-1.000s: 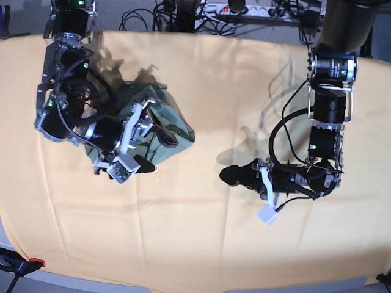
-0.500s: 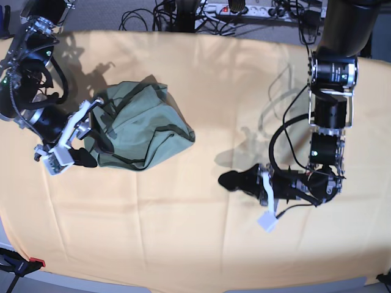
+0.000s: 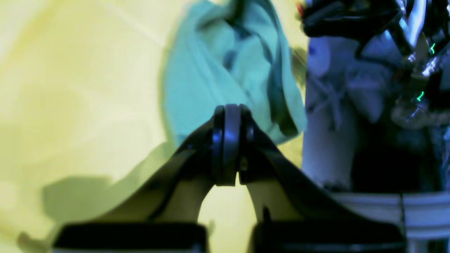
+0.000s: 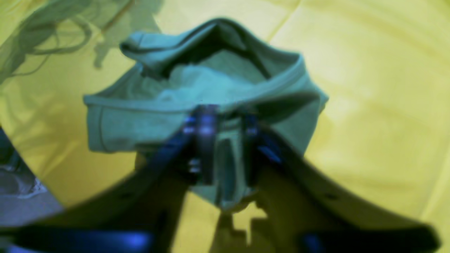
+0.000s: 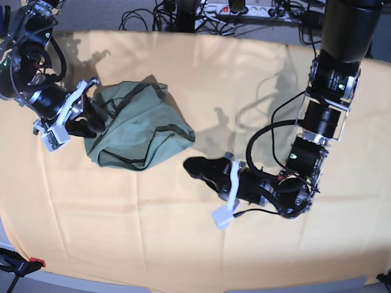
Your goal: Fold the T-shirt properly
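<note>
The sage-green T-shirt (image 5: 143, 128) lies crumpled in a heap on the yellow-orange cloth (image 5: 201, 73), left of centre. My right gripper (image 5: 91, 122) is at the heap's left edge. In the right wrist view its fingers (image 4: 204, 140) are slightly open above the T-shirt (image 4: 147, 119) and hold nothing. My left gripper (image 5: 190, 165) hovers well above the table, just right of the heap and apart from it. It is shut and holds nothing. In the left wrist view the left gripper (image 3: 227, 116) points at the T-shirt (image 3: 211, 70).
The yellow-orange cloth covers the whole table. Cables and a power strip (image 5: 244, 9) lie beyond the far edge. A red-tipped clamp (image 5: 33, 263) sits at the near left corner. The right arm (image 3: 369, 88) shows in the left wrist view beside the shirt.
The right arm swung off the shirt to the left, then came back to its left edge and its jaws narrowed in the air. The left gripper moved left toward the shirt.
</note>
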`<state>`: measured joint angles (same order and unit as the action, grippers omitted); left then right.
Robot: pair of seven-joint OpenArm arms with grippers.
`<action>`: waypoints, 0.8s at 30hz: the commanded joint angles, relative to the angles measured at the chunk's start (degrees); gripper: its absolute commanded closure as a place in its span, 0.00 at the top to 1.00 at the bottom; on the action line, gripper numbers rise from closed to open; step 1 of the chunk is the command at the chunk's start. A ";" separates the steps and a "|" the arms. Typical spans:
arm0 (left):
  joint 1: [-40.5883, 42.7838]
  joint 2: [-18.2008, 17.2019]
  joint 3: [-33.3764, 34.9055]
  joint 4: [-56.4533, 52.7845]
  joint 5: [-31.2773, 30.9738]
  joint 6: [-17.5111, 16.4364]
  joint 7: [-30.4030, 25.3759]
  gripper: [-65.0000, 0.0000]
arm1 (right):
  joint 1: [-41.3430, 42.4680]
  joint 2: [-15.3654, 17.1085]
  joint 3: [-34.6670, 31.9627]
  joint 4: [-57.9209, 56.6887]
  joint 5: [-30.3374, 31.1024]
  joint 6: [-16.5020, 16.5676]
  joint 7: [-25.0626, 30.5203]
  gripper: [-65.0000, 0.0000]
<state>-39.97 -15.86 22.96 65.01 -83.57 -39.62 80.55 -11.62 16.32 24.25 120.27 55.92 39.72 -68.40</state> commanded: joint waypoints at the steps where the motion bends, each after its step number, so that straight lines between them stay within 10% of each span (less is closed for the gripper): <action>1: -2.12 -0.17 0.46 2.40 -1.43 -0.38 -0.55 0.00 | -0.15 0.68 0.28 0.85 1.31 0.28 1.22 0.40; 15: -2.43 -0.20 1.33 6.16 -1.43 -0.38 -0.55 0.00 | -5.01 0.66 0.11 -5.16 -10.71 0.28 11.28 0.49; 24: -2.43 -0.28 1.33 6.16 -1.43 -0.38 -0.55 0.00 | -5.09 0.63 -1.49 -6.40 -2.03 0.28 3.30 0.49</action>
<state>-40.34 -16.12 24.75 70.30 -83.61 -39.66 80.64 -17.15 16.19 22.48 113.08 52.58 39.72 -65.84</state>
